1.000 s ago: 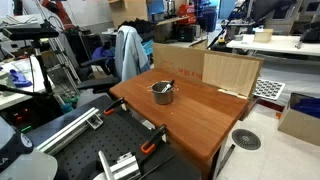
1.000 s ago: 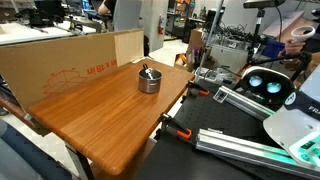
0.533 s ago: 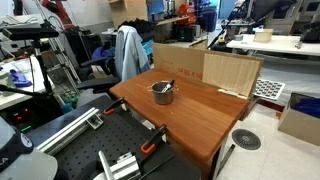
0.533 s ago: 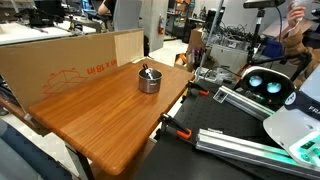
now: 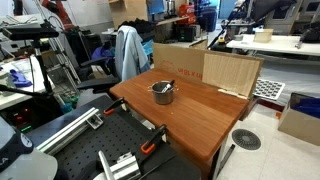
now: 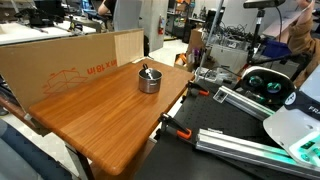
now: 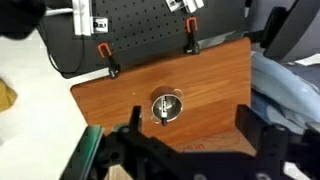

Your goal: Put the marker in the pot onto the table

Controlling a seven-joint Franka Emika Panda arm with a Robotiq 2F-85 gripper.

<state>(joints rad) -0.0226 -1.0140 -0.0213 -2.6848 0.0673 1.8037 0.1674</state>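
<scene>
The small silver pot [image 5: 162,92] stands on the reddish-brown table [image 5: 200,118], near its middle; it also shows in the other exterior view [image 6: 148,80] and the wrist view [image 7: 166,106]. The black-and-white marker [image 7: 165,104] lies inside the pot, one end sticking up over the rim [image 6: 146,71]. My gripper [image 7: 190,125] is high above the table, open and empty, its two dark fingers wide apart at the bottom of the wrist view. It does not show in either exterior view.
Cardboard boxes [image 5: 205,66] and a cardboard sheet [image 6: 70,62] stand along the table's far edge. Orange clamps [image 7: 106,55] grip the near edge beside a black perforated board [image 7: 150,25]. Aluminium rails [image 5: 70,128] lie below. A chair with a jacket [image 5: 128,50] stands behind.
A person at the top right of an exterior view has shifted a little. The pot, the marker and the table have not moved.
</scene>
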